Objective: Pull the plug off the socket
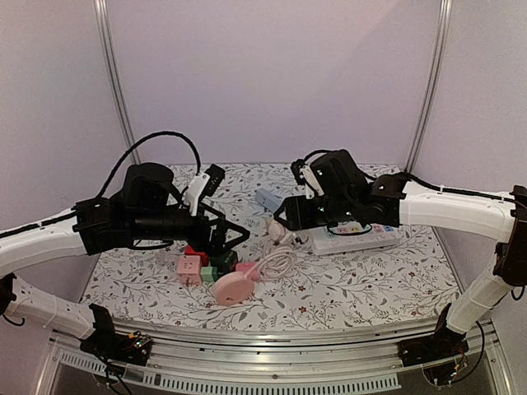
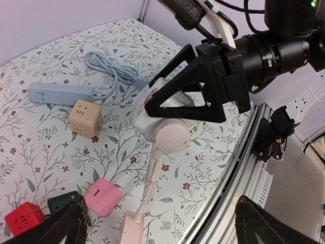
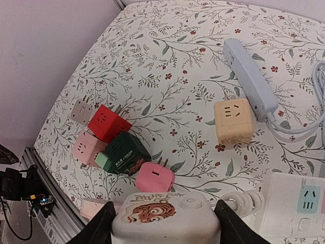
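Note:
My right gripper (image 3: 165, 226) is shut on a white cube socket with a tiger print (image 3: 165, 218), one finger on each side, and holds it above the table. In the left wrist view the cube (image 2: 150, 116) sits between the right gripper's black fingers (image 2: 183, 91). A pale pink round plug (image 2: 171, 136) is seated in its near face. The plug's pink cable (image 2: 151, 173) runs down to a pink block (image 2: 133, 229) on the table. My left gripper (image 2: 157, 223) is open wide and empty, a short way short of the plug. In the top view the left gripper (image 1: 230, 239) is left of the right gripper (image 1: 284, 220).
A red cube (image 3: 106, 123), a dark green cube (image 3: 124, 151) and a pink adapter (image 3: 155, 177) cluster at the left. A tan cube (image 3: 232, 121) lies beside a blue-grey power strip (image 3: 251, 79). A white power strip (image 1: 356, 239) lies under the right arm. The table's front rail (image 2: 244, 152) is close.

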Tool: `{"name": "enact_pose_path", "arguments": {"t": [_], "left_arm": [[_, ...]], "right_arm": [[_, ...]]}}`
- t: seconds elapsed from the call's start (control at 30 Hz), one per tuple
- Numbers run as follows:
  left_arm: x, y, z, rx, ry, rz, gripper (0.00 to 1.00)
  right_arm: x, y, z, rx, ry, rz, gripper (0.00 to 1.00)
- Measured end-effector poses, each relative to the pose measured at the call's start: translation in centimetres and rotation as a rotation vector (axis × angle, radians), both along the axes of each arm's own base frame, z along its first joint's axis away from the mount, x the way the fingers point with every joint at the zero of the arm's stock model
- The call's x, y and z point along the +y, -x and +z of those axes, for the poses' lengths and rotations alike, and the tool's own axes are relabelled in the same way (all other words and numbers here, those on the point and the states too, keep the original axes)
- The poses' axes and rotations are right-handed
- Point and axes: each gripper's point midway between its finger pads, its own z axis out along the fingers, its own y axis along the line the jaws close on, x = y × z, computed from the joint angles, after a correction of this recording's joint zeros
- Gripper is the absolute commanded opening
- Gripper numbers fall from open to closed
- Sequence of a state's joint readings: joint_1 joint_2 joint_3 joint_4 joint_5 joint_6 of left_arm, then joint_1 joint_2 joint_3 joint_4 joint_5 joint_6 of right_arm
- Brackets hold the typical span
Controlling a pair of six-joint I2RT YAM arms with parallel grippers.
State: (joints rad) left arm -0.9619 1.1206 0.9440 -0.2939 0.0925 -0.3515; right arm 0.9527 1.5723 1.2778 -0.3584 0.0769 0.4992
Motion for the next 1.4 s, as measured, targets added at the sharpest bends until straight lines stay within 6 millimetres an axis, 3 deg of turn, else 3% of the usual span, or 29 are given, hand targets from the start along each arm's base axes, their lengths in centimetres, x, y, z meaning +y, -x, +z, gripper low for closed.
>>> {"name": "enact_pose_path", "arguments": {"t": [0.27,0.47,0.7,0.93,1.17,1.27,1.4], "left_arm": [[-2.2,-0.6,3.5,-0.085,0.023,0.018,0.99],[-2.4,-0.5,3.6,-0.126,0.002,0.054,1.00],[-2.5,-0.9,1.9,-0.104,-0.040,0.073,0.99],[-4.5,-1.4,-0.7,-0.056,-0.062,0.052,0.99],[-6.5,-1.5,-4.3,0.010,-0.102,0.014,0.77],[-6.8,-1.6,-5.0,0.029,-0.106,0.009,0.67],[-7.2,-1.8,-5.2,0.046,-0.091,0.001,0.66]], "right_arm": [[0.1,0.4,-0.5,0.007,0.009,0.012,0.17],[0.0,0.5,-0.6,0.007,0.015,0.009,0.17],[-0.1,0.4,-0.6,0.007,0.018,0.004,0.17],[0.1,0.6,-0.6,0.015,0.012,0.013,0.17],[0.3,0.7,-0.5,0.016,0.004,0.022,0.17],[0.4,0.8,-0.4,0.016,-0.002,0.032,0.18],[0.6,0.9,-0.3,0.018,-0.009,0.041,0.18]]}}
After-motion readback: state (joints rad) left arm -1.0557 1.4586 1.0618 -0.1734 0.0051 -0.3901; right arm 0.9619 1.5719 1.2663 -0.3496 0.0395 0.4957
